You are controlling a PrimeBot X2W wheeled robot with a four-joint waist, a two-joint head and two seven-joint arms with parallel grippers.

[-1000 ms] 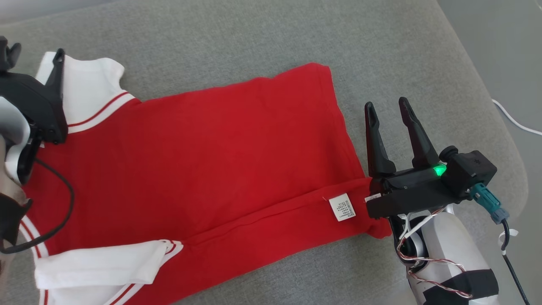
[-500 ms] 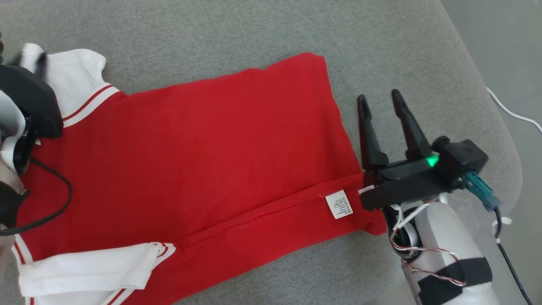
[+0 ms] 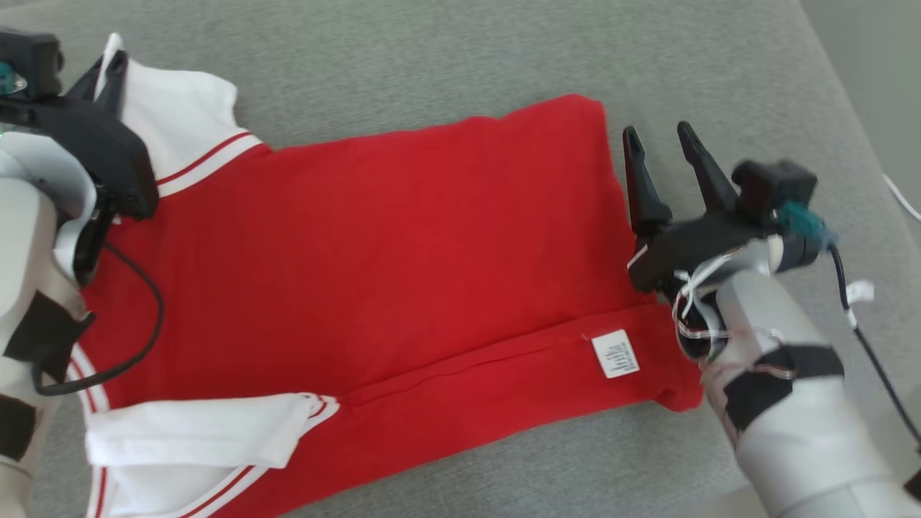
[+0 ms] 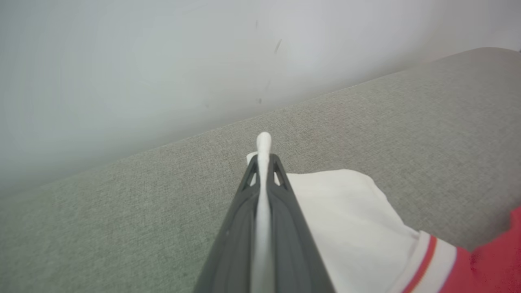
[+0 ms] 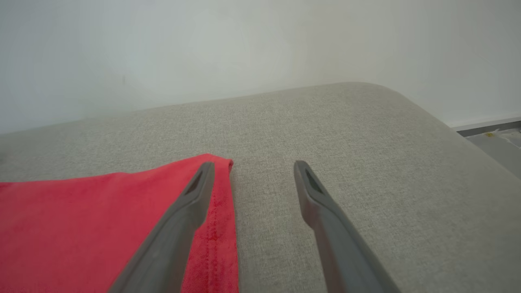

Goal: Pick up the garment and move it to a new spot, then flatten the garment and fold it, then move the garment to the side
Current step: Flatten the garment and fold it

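Lying spread across the middle of the frame on the grey cushion, the red garment is being pinched at its white sleeve, upper left, by the clenched left gripper, probably to lift that side for a fold. Right of centre, the right gripper is hovering released, straddling the hem, apparently readying to match.

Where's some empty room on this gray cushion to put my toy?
Bare cushion lies along the far side beyond the shirt, and right of the right gripper. The middle is crowded: shirt, with the left gripper pinching its white sleeve.
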